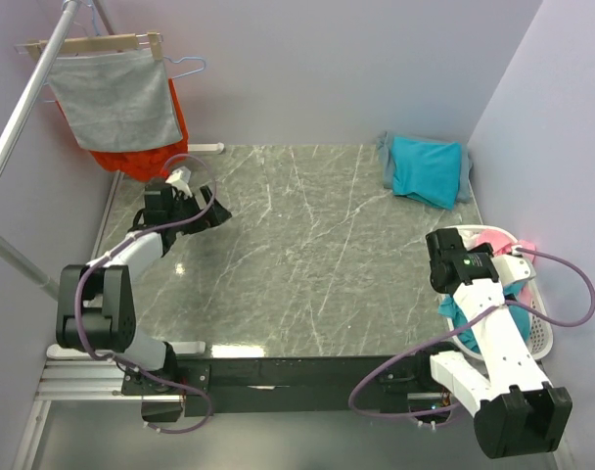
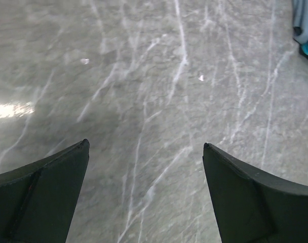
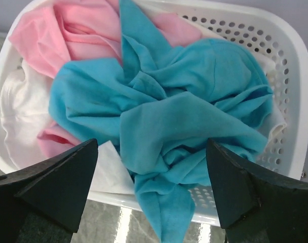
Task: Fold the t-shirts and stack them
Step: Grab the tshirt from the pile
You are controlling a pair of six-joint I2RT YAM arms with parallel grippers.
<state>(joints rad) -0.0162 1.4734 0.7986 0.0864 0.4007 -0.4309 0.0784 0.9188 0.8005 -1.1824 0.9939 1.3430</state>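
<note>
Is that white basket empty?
No, a crumpled teal shirt lies in the basket, over pink cloth and white cloth.

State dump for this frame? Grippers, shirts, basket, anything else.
left gripper: open, over table, holding nothing
right gripper: open, above basket, holding nothing
crumpled shirt: teal, in basket with pink garment and white garment
folded shirt: teal, far right table corner, on grey layer
rack: grey cloth, orange garment behind
</note>
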